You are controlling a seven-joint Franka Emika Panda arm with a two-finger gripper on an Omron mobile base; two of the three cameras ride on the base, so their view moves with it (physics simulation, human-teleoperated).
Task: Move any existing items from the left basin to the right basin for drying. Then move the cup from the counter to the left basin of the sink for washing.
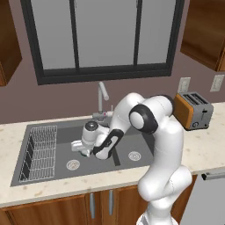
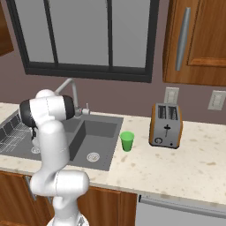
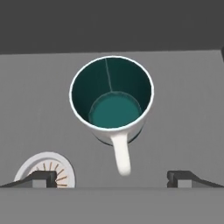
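Observation:
Straight below my hand stands the white-grey mug (image 3: 111, 98), upright on the left basin's dark floor (image 3: 39, 96), its teal inside showing and its handle (image 3: 121, 157) pointing toward me. My gripper (image 3: 113, 178) hovers open above the handle, holding nothing. From the left base camera the gripper (image 1: 80, 148) hangs over the left basin (image 1: 66, 136), between the wire rack (image 1: 41, 151) and the divider; the hand hides the mug there. The green cup (image 2: 127, 141) stands on the counter (image 2: 176, 167), just right of the right basin (image 2: 99, 130).
A round silver drain (image 3: 43, 168) lies beside the mug. The silver tap (image 1: 102, 94) rises behind the sink, close to my forearm. An orange toaster (image 2: 165, 126) sits on the counter right of the green cup. Upper cabinets hang at both sides of the window.

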